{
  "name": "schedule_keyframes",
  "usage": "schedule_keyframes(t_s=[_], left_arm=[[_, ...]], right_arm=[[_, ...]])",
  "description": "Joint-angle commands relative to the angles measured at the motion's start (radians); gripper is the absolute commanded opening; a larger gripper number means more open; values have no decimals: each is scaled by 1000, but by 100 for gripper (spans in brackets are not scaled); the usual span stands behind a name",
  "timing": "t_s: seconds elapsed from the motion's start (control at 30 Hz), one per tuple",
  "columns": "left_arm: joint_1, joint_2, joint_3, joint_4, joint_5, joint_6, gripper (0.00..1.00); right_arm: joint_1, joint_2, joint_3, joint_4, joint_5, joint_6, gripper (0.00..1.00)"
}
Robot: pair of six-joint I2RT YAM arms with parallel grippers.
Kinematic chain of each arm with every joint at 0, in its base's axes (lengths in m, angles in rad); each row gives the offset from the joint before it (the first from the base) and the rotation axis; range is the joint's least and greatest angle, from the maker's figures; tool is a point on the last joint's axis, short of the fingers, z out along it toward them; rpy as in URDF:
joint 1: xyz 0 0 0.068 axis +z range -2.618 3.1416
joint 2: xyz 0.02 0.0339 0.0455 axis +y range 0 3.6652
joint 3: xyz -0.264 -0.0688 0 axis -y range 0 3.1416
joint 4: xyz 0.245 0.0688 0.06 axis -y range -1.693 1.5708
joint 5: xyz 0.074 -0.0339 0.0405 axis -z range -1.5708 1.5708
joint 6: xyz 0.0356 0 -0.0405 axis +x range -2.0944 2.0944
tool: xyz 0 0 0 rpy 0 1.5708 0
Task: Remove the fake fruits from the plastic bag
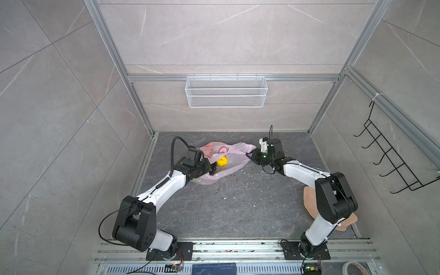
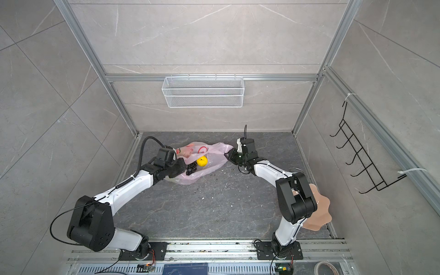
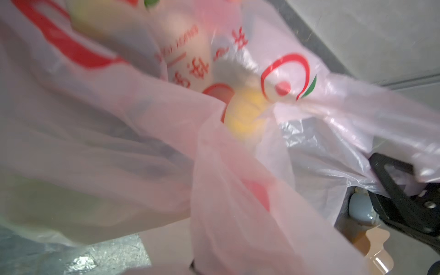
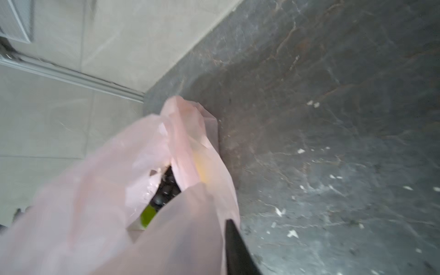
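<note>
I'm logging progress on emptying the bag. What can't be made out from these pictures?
Fruits left in the plastic bag: film veils them in both top views; only the yellow fruit and the dark grapes are clear.
Left gripper fingertips: buried in the bag; left wrist view blurred.
Right gripper: grip on the bag's edge unclear; right wrist view cuts it off.
Peach plate: mostly behind the right arm.

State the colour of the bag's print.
Red print with a green touch; best in left wrist view.
</note>
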Motion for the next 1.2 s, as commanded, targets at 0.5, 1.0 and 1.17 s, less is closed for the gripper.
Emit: schedule_keyframes(t_s=[0.5,1.0,1.17], left_arm=[[-162,-98,-130,253,-105,-44,0],[-236,-92,-187,321,-168,-96,0],[-173,-158,-245,401,-164,-151,0]], right_arm=[[171,-269,-304,156,9,193,80],[215,-4,-166,203,49,264,26],[215,-21,-289,264,73,243,11]])
